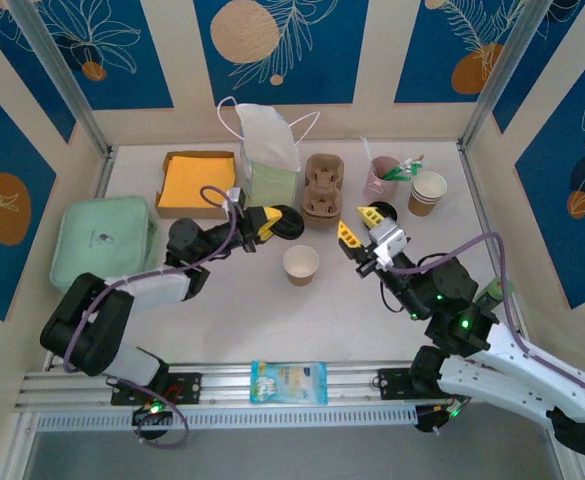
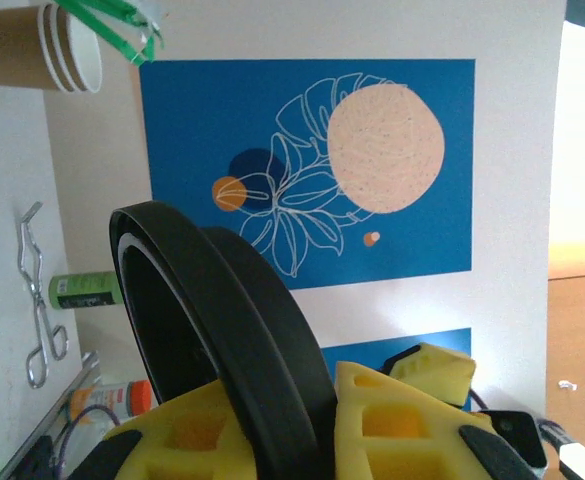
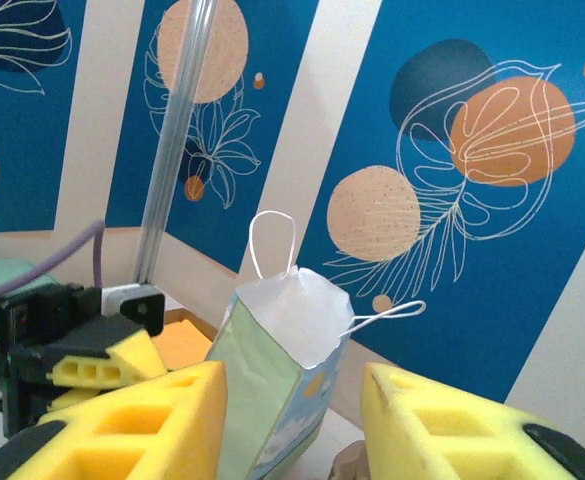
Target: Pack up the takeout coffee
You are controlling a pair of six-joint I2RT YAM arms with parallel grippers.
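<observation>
The left tool (image 1: 273,222), clamped on a round black plastic lid (image 1: 292,222), hangs just beyond the small lidless brown paper cup (image 1: 301,265); the right tool (image 1: 360,226) gapes apart.

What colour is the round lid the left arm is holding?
Black. The lid shows best in the left wrist view.

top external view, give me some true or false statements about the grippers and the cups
1. The left gripper grips a black lid. True.
2. The right gripper holds the paper bag. False: its jaws are open and empty, and the bag stands at the back of the table.
3. The paper cup mid-table has a lid on. False: it is open.
4. The pink cup stands to the right of the cup carrier in the top view. True.
</observation>
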